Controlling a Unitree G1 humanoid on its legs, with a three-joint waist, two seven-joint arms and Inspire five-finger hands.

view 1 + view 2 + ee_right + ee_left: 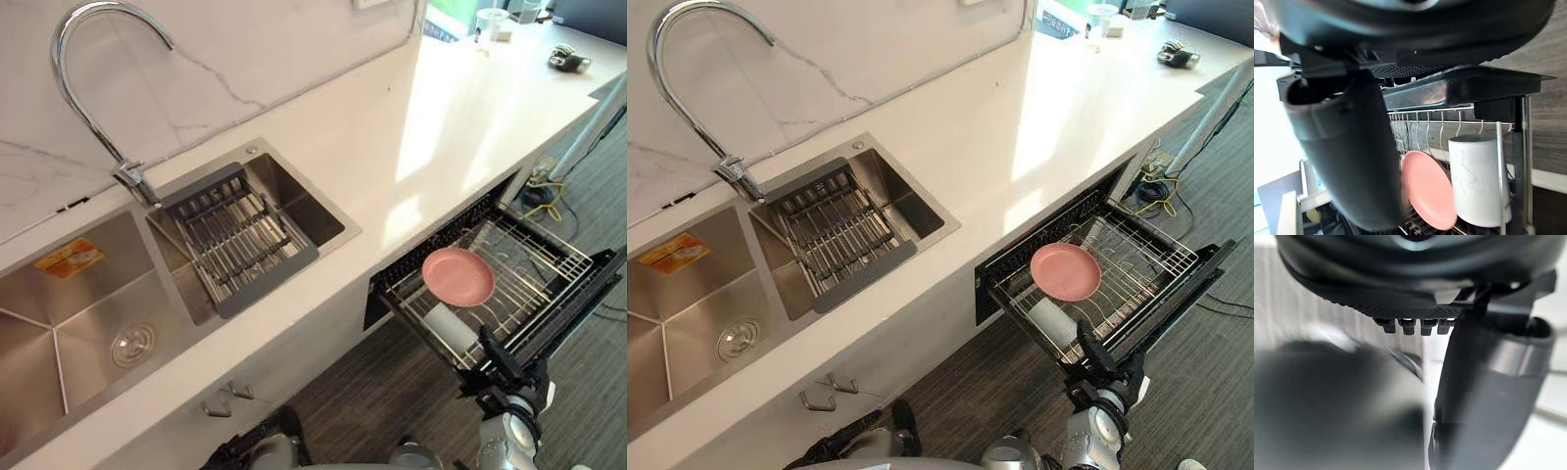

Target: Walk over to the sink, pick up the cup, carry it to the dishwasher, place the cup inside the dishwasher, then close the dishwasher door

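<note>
white cup [451, 329] beside pink plate [458, 276] in dishwasher rack [560, 260]

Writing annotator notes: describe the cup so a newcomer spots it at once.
Find the open dishwasher under the counter, right of the sink. In its pulled-out wire rack, at the corner nearest the robot, the cup lies beside the pink plate. It is the white cylinder; the plate is a flat pink disc.
</note>
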